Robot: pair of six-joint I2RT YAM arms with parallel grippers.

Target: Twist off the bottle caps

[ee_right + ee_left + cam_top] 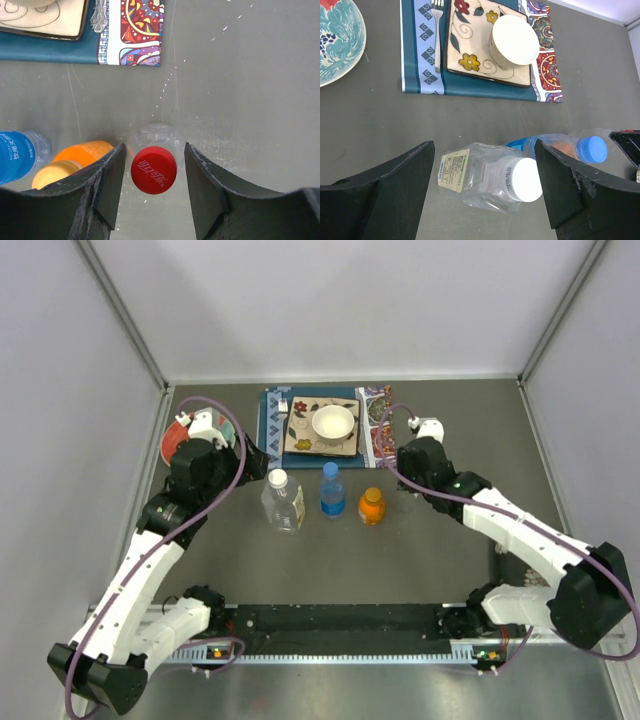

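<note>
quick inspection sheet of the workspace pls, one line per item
surface: grey table, light scuffs and specks
job's things: wide clear bottle, blue bottle, orange bottle upright in a row, caps on; slim clear bottle upright, red cap on
clutter: white bowl on floral plate on placemat, fork beside plate; round plate far left
grippers: left gripper open, fingers in the air, short of wide clear bottle; right gripper open, fingers flank red cap, gaps showing
cables: purple cable looped along each arm, no snag seen
surroundings: pale walls on three sides
</note>
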